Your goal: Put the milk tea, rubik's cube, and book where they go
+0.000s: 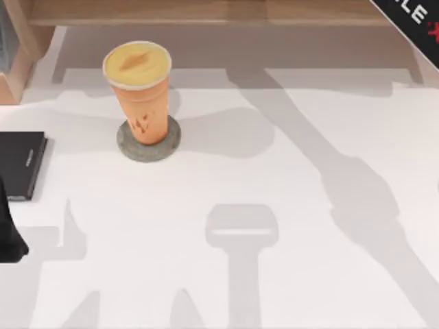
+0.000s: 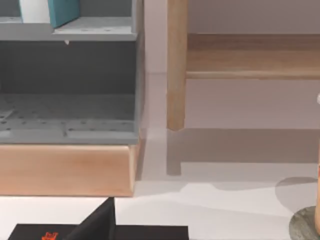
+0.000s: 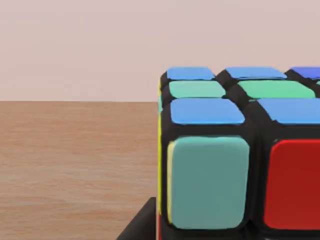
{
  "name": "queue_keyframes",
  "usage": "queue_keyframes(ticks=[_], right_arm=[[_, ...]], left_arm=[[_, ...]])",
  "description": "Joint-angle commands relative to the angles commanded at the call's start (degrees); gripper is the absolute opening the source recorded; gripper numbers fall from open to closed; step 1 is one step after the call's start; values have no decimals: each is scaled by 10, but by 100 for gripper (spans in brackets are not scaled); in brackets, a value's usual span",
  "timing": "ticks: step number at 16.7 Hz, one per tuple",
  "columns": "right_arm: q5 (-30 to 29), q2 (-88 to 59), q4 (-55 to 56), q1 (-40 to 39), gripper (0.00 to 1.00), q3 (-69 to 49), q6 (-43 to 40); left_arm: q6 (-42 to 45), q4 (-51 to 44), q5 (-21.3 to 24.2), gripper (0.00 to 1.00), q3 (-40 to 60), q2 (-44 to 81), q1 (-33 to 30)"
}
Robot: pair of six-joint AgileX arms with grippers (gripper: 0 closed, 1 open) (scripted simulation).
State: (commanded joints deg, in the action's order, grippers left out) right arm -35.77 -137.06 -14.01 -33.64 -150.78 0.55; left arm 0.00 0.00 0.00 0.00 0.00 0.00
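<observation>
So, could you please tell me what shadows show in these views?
Top view: long soft grey arm shadows cross the white table, and the milk tea casts a rounded one toward the right. Left wrist view: a wooden post throws a soft shadow on the table. Right wrist view: evenly lit around the rubik's cube.

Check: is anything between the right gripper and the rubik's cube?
Nothing visible: the black-framed cube with coloured tiles lies close before the right wrist camera at the brown wooden surface. The left arm is at the table's left edge.
</observation>
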Motion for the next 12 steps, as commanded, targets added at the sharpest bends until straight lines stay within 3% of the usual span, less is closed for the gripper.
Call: queue_keyframes(ticks=[3,12], right_arm=[[0,0,0,0,98,0,0],[0,0,0,0,100,0,0]], left_arm=[[0,0,0,100,0,0,0],[0,0,0,100,0,0,0]])
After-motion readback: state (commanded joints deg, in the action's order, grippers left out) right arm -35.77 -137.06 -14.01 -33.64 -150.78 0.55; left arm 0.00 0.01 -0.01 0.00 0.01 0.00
